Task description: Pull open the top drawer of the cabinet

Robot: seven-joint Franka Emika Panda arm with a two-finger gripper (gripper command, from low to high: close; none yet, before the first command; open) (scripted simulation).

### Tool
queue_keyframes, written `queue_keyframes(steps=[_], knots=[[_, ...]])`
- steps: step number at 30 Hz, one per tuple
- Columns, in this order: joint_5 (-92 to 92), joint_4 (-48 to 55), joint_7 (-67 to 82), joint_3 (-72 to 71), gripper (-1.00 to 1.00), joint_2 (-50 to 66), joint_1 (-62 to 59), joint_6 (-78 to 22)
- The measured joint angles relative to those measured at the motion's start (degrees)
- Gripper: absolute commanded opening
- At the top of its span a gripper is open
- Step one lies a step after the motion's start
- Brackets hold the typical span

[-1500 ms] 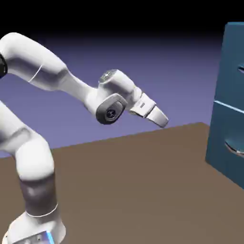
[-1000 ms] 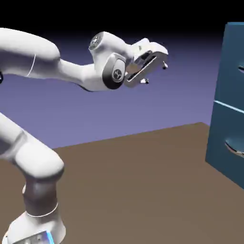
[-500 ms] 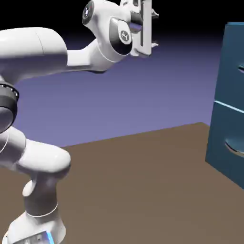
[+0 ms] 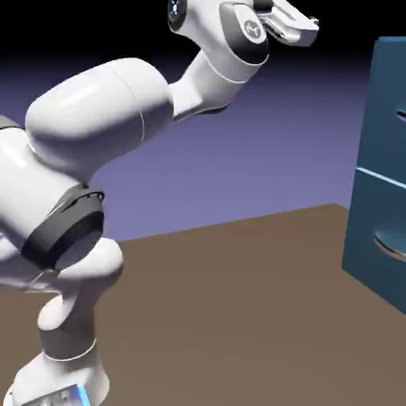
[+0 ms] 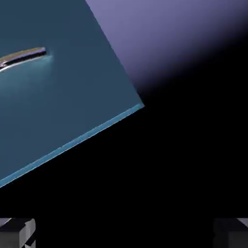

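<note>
the jaws (image 5: 124, 233) stand wide apart with nothing between them, their blocky grey fingertips (image 5: 237, 235) at the hand view's lower corners. in the exterior view they sit high, well apart from the cabinet (image 4: 379, 151), at the end of a smooth, glossy white arm (image 4: 103, 103) with rounded joints and dark grey bands. at the exterior view's right, the boxy, flat teal-blue cabinet has its top drawer (image 4: 387, 115) shut above a pale seam; a curved, shiny metal handle (image 4: 390, 246) marks the lower drawer (image 4: 369, 226). the table (image 4: 230, 317) is matte brown.
</note>
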State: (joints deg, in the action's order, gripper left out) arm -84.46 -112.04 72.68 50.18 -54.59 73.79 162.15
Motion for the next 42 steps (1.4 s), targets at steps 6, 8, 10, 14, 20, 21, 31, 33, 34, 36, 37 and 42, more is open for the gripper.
queue_keyframes(steps=[6, 8, 10, 14, 20, 21, 31, 33, 34, 36, 37, 42], knots=[[-10.97, 6.36, 14.95, 6.52, 0.0, -2.85, 9.49, -1.54], [-14.62, 8.48, 19.93, 8.69, 0.0, -3.8, 12.66, -2.05], [-18.28, 10.6, 24.92, 10.86, 0.0, -4.75, 15.82, -2.57], [-25.59, 14.84, 34.88, 15.2, 0.0, -6.64, 22.15, -3.59], [-36.56, 21.19, 49.84, 21.72, 0.0, -9.49, 31.64, -5.13], [-38.39, 22.25, 52.33, 22.81, 0.0, -9.97, 33.22, -5.39], [-56.66, 32.85, 77.24, 33.67, 0.0, -14.71, 49.05, -7.95], [-59.67, 34.59, 81.34, 35.45, 0.0, -15.49, 51.64, -8.37], [-59.67, 34.59, 81.34, 35.45, 0.0, -15.49, 51.65, -8.37], [-58.53, 38.74, 83.95, 35.7, 0.0, -16.42, 54.51, -7.31], [-57.95, 40.82, 85.26, 35.83, 0.0, -16.89, 55.94, -6.77], [-55.09, 51.2, 91.79, 36.45, 0.0, -19.21, 63.09, -4.09]])
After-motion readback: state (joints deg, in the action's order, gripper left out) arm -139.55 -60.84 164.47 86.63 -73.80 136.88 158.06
